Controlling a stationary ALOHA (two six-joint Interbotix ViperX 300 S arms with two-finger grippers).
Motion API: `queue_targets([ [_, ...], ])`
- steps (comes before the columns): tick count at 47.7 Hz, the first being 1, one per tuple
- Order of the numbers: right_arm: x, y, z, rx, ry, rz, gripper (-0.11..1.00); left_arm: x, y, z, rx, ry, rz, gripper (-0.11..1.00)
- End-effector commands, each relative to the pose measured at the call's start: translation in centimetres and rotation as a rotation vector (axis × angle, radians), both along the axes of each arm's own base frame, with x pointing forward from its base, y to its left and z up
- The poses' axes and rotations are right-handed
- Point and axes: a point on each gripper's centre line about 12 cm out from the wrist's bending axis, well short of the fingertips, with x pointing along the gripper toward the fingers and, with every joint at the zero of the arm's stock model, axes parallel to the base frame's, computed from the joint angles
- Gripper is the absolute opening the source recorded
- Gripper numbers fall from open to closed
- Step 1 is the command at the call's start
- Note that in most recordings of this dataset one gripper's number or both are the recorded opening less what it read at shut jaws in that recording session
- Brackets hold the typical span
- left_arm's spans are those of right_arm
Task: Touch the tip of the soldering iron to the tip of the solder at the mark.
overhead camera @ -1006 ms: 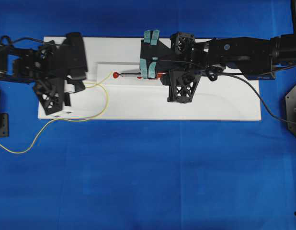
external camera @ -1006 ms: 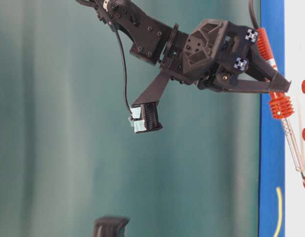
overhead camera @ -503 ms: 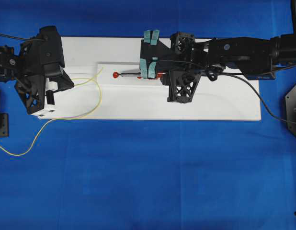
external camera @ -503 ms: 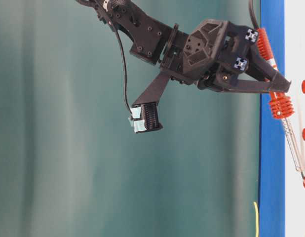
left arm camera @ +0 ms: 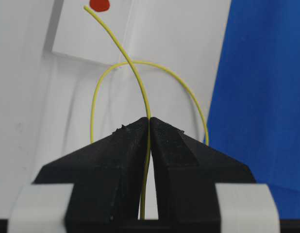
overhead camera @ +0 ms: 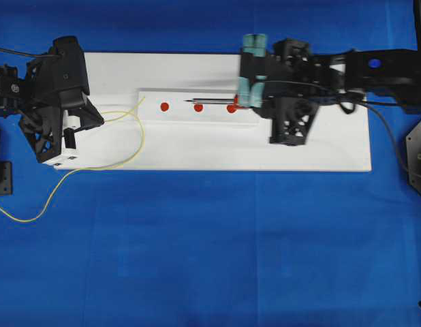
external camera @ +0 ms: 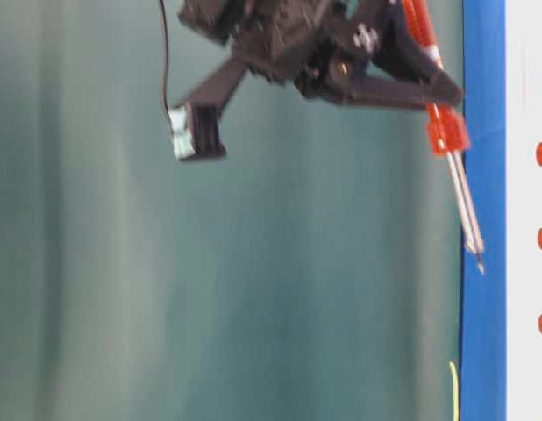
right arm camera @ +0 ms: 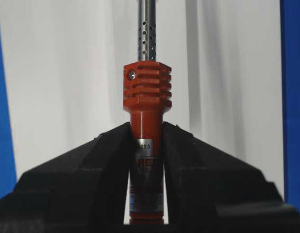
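While each end effector pinches its tool, the soldering iron (overhead camera: 214, 102) tip points left toward the well-apart solder (overhead camera: 137, 122) tip.

Overhead, table-level, two wrist close-ups — board (overhead camera: 197, 146) shared

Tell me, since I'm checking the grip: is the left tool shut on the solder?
Shut on it: the left tool pinches the solder between its closed fingers.

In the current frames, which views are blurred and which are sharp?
Table-level view: right gripper and soldering iron smeared by motion blur. Overhead view: mild blur on that arm. Left wrist view: solder crisp. Right wrist view: sharp.
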Motion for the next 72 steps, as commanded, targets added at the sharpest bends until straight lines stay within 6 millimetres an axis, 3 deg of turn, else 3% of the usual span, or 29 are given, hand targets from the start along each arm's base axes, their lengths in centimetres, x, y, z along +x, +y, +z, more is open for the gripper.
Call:
queue_targets([
  [1,-1.0,0.0,1.5,-0.006,-0.048,-0.010,0.06,0.2,0.0,0.6,0.003,-0.024,0.001,0.02],
  [12,-3.1,0.1,1.3,0.006,-0.055,-0.047,0.06,0.1,0.0,0.6,0.003,-0.024,0.001,0.02],
  [27,-2.9,-0.1,1.1,-0.010,-0.067,-0.038,0.06,0.9,0.1,0.7,0.002,-0.032,0.004,0.02],
  [41,-3.0,-0.1,1.0,-0.008,-0.063,-0.040,0.06,5.2,0.6,-0.2,0.001,-0.009,0.001,0.02],
  [52,-3.1,-0.1,0.8,-0.009,-0.058,-0.040,0.06,8.6,0.8,-2.5,-0.002,0.061,-0.009,0.02],
  [72,-3.4,0.0,0.2,-0.006,-0.054,-0.039,0.06,11.1,1.1,-4.6,0.000,0.099,-0.014,0.02],
])
